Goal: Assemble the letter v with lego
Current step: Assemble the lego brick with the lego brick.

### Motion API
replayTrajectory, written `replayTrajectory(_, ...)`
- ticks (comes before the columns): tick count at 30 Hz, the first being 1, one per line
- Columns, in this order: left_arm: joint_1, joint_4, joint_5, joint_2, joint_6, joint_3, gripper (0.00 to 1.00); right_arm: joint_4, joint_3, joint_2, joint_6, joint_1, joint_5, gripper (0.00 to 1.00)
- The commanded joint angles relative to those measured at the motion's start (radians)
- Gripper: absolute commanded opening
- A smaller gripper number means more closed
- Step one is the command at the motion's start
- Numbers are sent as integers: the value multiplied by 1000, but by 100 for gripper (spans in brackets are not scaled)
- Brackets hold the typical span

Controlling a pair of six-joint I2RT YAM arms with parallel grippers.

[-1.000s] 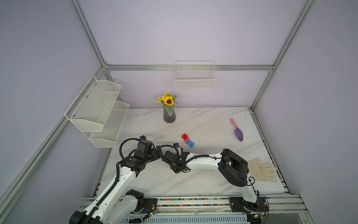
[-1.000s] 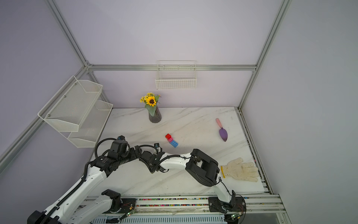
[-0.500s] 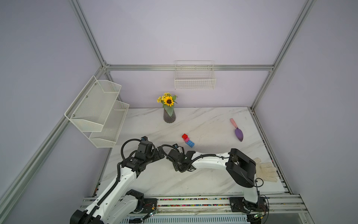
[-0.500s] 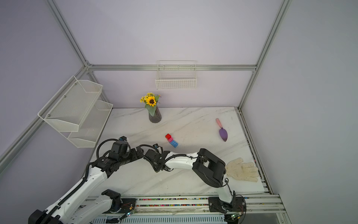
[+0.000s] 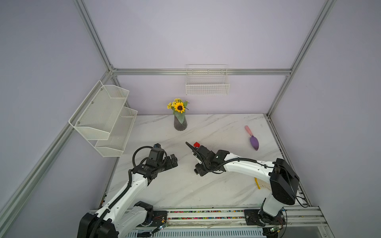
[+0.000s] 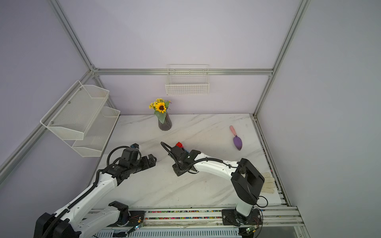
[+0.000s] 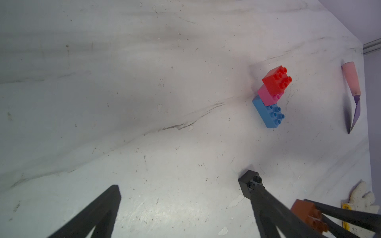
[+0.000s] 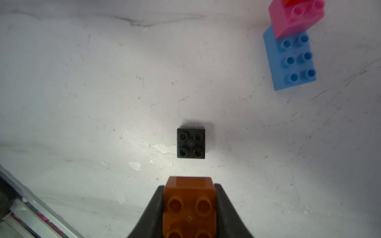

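A: Where do the bricks stand?

B: The right pincer [image 8: 189, 185] is clamped on the orange brick [image 8: 189, 208], one jaw on each flat side wall, with the studs facing the wrist camera. The black brick [image 8: 191, 143] sits alone on the table [image 8: 82, 82], studs up, near the held one. Apart from both, the blue brick [image 8: 290, 61] lies flat. The pink brick [image 8: 292, 18] is pressed onto one end of it, and the red brick [image 7: 275, 80] is stepped over the pink.

A: And the left pincer [image 7: 185, 189]?

B: Spread wide and holding nothing, close to the black brick.

A: How will these handle?

B: I judge them light, stiff and hollow, with smooth walls. There's little risk of crushing one, but a brick could twist or slip if it's gripped on a corner. The flat side walls are the place to hold, which leaves the studs and the underside free.

A: Any catch?

B: Seating one takes a straight, firm push with the studs lined up. A loose brick that light will probably skate on the smooth table, so the free pincer may need to steady it.
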Motion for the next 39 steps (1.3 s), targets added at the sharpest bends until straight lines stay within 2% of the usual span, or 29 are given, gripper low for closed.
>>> replayTrajectory(1,-4,61,61,-7,35,10,100,-25,7,24,-36,0,-6,23)
replayTrajectory(8,-5,136,162,-54,-11,-83,100,-36,45,82,-65,-19,-13,23)
replayTrajectory(16,-5,159,172,-88,-20,-143,100,-10,68,113,-65,-27,-4,23)
replayTrajectory(39,-5,182,185,-62,-17,-166,100,64,15,150,12,-27,-64,22)
